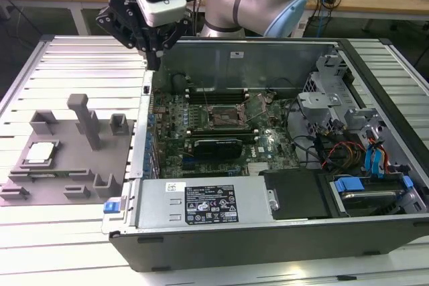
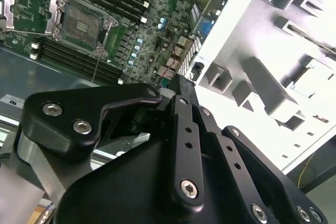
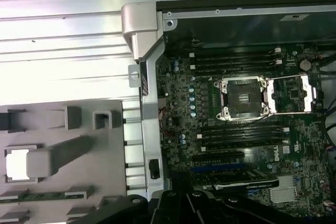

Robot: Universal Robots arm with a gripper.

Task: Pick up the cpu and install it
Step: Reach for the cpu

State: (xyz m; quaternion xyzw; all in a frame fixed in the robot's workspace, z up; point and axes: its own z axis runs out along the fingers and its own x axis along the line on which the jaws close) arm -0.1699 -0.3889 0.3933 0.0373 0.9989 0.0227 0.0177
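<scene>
Nothing done yet, by the look of it: cpu (image 1: 40, 153) sits in the grey fixture plate (image 1: 67, 165) lower left on the tabletop (image 1: 80, 65), socket (image 1: 224, 117) mid-frame is open & empty, gripper (image 1: 153, 62) hangs upper left w/ jaws pinched narrow, holding nothing.

Exterior view: bright, even overhead light; the ribbed table (image 1: 74, 65) gleams pale, and short soft shadows lie beside the posts of the grey fixture plate (image 1: 67, 162). Second wrist view: fixture plate and table wash out to near white, while the black gripper (image 2: 177, 85) in the foreground reads dark with small highlights. First wrist view: table slats glare, the cpu (image 3: 17, 163) burns white, the computer case (image 3: 236, 24) interior is dim.
</scene>
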